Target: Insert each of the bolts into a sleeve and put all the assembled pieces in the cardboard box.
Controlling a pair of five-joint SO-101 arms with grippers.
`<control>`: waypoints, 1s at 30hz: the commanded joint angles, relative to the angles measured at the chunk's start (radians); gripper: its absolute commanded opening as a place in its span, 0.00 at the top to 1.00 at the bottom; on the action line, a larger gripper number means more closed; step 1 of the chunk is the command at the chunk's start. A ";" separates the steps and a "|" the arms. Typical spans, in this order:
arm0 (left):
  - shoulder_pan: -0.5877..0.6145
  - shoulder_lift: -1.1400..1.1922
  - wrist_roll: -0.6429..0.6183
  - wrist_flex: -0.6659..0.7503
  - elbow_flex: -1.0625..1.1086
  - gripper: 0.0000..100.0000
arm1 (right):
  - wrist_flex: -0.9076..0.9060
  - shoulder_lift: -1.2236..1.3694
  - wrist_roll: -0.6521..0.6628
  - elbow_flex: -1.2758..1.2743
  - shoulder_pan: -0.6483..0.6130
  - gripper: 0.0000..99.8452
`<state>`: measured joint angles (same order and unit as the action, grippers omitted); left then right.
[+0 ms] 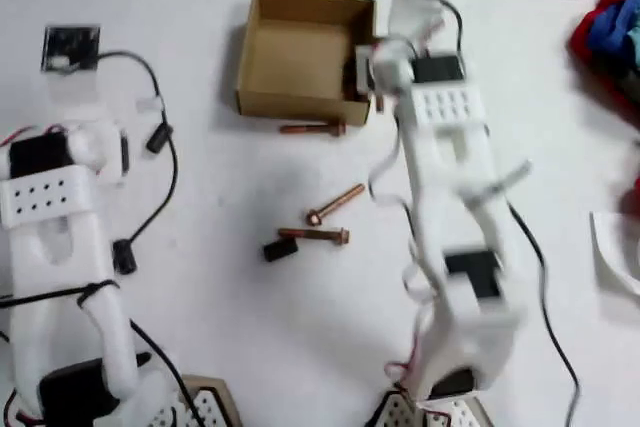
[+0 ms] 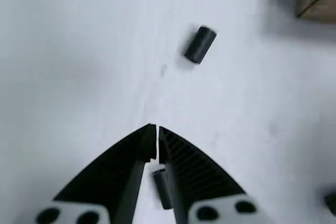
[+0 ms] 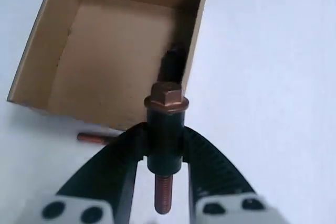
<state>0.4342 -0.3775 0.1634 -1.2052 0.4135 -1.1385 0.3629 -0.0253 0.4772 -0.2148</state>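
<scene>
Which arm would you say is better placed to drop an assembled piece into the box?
Right: its jaws hold a sleeved bolt beside the cardboard box; the left is farther off.

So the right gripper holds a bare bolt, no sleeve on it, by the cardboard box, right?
Not bare: the right wrist view shows the bolt in the right gripper already pushed through a black sleeve, which the jaws clamp. It is by the cardboard box, as you say.
</scene>
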 commanded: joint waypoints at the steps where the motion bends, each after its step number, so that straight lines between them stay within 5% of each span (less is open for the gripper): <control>1: 0.055 -0.012 0.031 0.061 0.091 0.97 | -0.137 0.381 -0.026 0.781 -0.044 0.98; 6: 0.118 -0.012 0.031 0.175 0.232 0.97 | -0.157 0.693 -0.028 1.198 -0.096 0.98; 14: 0.190 -0.014 0.031 0.267 0.338 0.97 | 0.133 0.711 -0.098 0.996 -0.068 0.98; 30: 0.192 -0.014 0.023 0.278 0.348 0.97 | 0.237 0.723 -0.175 0.706 -0.058 0.98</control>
<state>0.6199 -0.3775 0.1880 -0.9398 0.7664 -0.9298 1.1132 -0.1926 1.1845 -0.2869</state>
